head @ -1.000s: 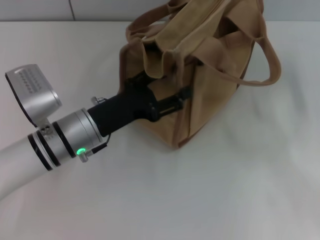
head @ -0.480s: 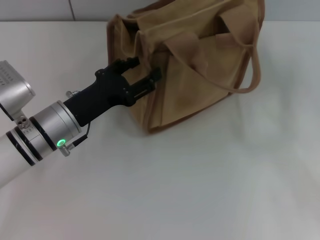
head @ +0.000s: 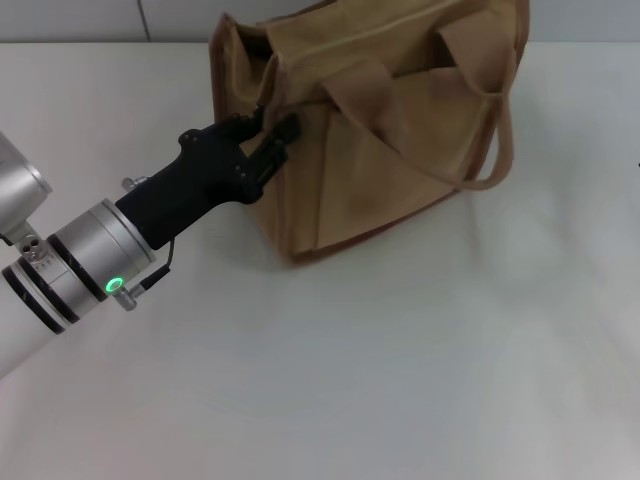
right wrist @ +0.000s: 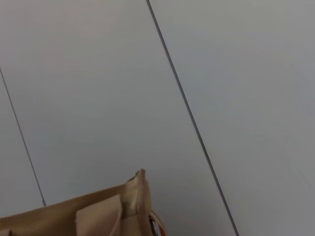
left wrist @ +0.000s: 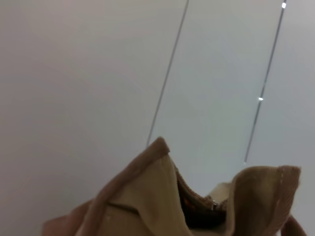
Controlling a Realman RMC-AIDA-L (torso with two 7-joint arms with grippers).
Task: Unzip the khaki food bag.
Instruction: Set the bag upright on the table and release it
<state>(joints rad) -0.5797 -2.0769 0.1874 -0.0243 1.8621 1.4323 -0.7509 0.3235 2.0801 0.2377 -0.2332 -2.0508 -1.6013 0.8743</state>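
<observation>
My left pincer (head: pixel 268 135) pressed against the khaki food bag's (head: pixel 400 150) near end; its grip I couldn't tell.

The work surface is a plain white table (head: pixel 400 380) with a matte finish, filling nearly the whole head view and evenly lit with only soft shadows. Along the top edge of the head view, a light grey wall (head: pixel 70 18) meets the table, with a thin dark vertical seam at upper left. The wrist views show pale grey wall panels (right wrist: pixel 88 88) divided by narrow dark seams (right wrist: pixel 187 113).
</observation>
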